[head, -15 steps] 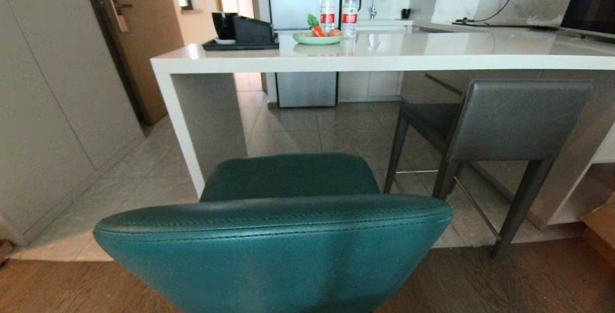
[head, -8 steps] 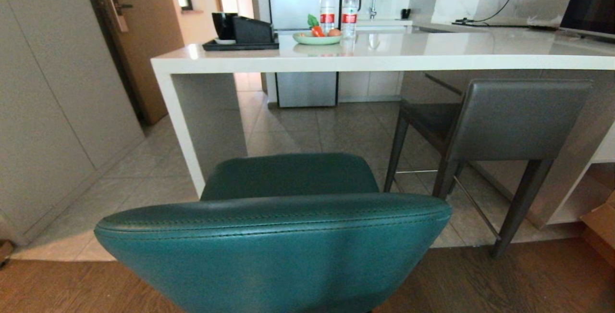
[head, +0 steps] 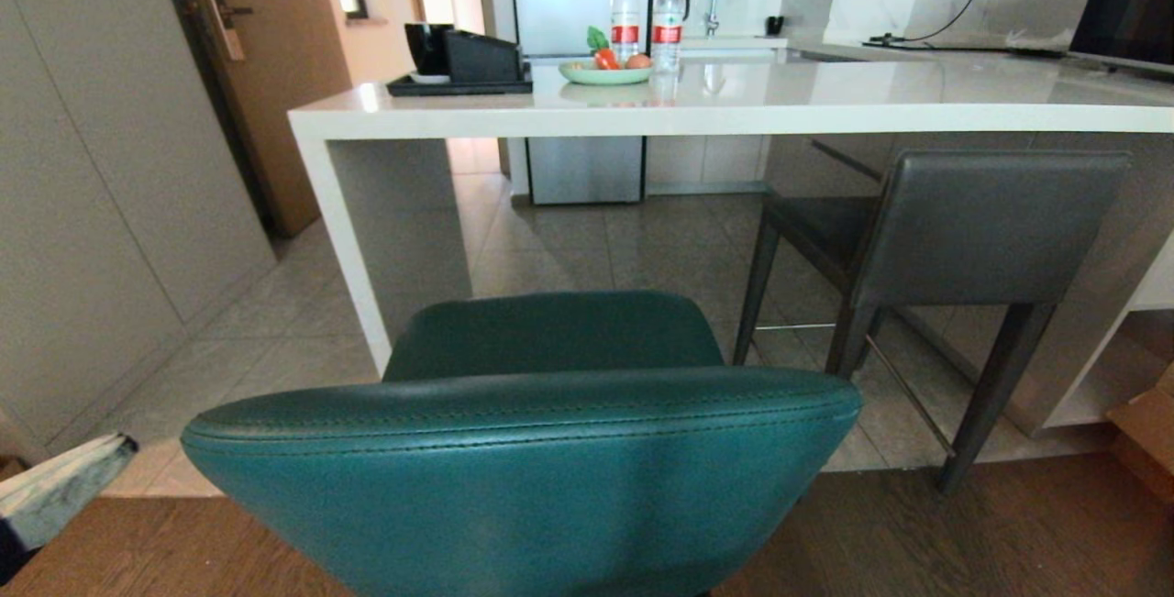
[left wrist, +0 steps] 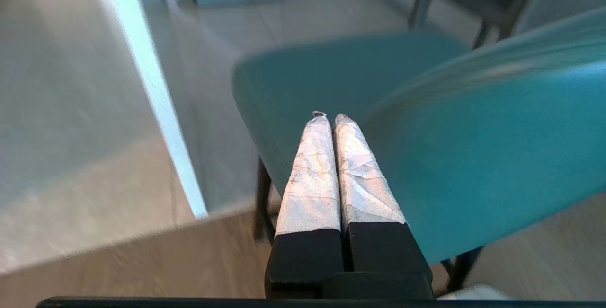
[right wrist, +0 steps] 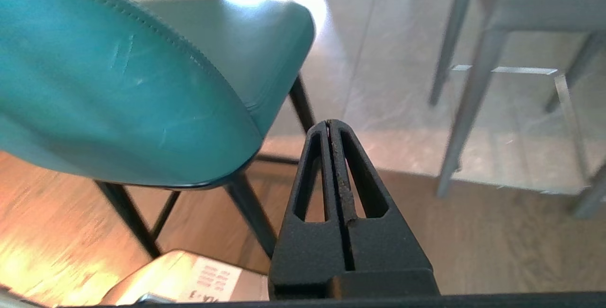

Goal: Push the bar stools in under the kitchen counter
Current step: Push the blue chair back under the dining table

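Both tools are pressed together with nothing between them. Left tool (left wrist: pixel 330 118), its fingers wrapped in silvery tape, sits at the left end of the teal stool's back and shows as a pale tip at the lower left edge of the head view (head: pixel 55 491); whether it touches the leather cannot be told. Right tool (right wrist: pixel 330 126), bare black, hangs low beside the right end of that back, above the wooden floor.

Long glossy white stone bench (head: pixel 734 102) crosses the upper half of the head view, its white slab end leg at left centre. Curved teal leather bar stool (head: pixel 523 469) fills the lower middle, its seat reaching toward the slab leg but not under the top. Boxy dark-grey leather bar stool (head: pixel 981 230) stands at the right, its seat partly under the bench. On the bench's far side sit a black tray (head: pixel 459 83), a green plate of fruit (head: pixel 605 74) and two clear water bottles (head: pixel 625 10).
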You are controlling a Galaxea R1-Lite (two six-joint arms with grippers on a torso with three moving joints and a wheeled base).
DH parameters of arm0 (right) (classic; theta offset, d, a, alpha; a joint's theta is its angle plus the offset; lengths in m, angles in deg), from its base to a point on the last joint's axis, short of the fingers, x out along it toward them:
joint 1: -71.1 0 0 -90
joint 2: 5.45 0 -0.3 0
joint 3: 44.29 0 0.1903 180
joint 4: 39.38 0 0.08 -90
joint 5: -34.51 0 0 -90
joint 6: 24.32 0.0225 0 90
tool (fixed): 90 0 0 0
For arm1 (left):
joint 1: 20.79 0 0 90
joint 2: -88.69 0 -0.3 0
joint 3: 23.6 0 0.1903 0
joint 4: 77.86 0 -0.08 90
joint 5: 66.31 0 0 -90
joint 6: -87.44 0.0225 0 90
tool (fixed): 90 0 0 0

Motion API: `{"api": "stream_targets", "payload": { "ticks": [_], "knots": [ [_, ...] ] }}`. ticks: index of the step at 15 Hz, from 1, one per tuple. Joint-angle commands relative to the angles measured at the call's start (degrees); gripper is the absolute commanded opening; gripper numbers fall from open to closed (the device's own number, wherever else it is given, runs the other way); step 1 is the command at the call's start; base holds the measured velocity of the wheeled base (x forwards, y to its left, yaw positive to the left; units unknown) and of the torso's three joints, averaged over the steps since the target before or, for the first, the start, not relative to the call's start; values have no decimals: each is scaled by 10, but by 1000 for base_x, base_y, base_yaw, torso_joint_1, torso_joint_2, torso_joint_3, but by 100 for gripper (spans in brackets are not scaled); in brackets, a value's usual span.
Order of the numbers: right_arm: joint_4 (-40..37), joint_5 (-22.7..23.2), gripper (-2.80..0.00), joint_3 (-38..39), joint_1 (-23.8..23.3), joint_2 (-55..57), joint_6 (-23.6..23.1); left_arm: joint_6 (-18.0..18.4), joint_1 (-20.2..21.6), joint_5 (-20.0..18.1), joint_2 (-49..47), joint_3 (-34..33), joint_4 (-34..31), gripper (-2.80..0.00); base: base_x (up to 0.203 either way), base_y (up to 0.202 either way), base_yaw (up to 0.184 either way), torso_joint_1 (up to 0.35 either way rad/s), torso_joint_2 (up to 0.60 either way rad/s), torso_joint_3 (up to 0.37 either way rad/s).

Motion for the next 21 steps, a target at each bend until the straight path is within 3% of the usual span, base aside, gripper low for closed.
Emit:
{"api": "stream_targets", "payload": {
  "ticks": [1, 3, 5, 7, 11, 16, 21],
  "knots": [
    [36, 6, -280, -1, 7, 105, 0, -1, -8, -3, -123, -20, 58, -280, 0, 0, 0, 0, 0, 0],
    [104, 7, -280, 0, 38, 184, -3, 0, -10, -5, -190, -43, 139, -280, 0, 0, 0, 0, 0, 0],
    [153, -17, -280, 2, 107, 243, -18, 2, -7, -3, -252, -64, 219, -280, 0, 0, 0, 0, 0, 0],
    [206, -89, -280, 3, 188, 300, -24, 1, 2, 0, -289, -78, 284, -280, 0, 0, 0, 0, 0, 0],
    [324, -225, -280, 3, 320, 374, -7, 1, -6, 4, -277, -83, 287, -280, 0, 0, 0, 0, 0, 0],
    [334, -230, -280, -27, 335, 445, -5, -1, -32, 4, -263, -98, 284, -280, 0, 0, 0, 0, 0, 0],
    [411, -237, -280, -28, 373, 515, -6, -12, -32, 4, -279, -93, 284, -280, 0, 0, 0, 0, 0, 0]
  ]
}}
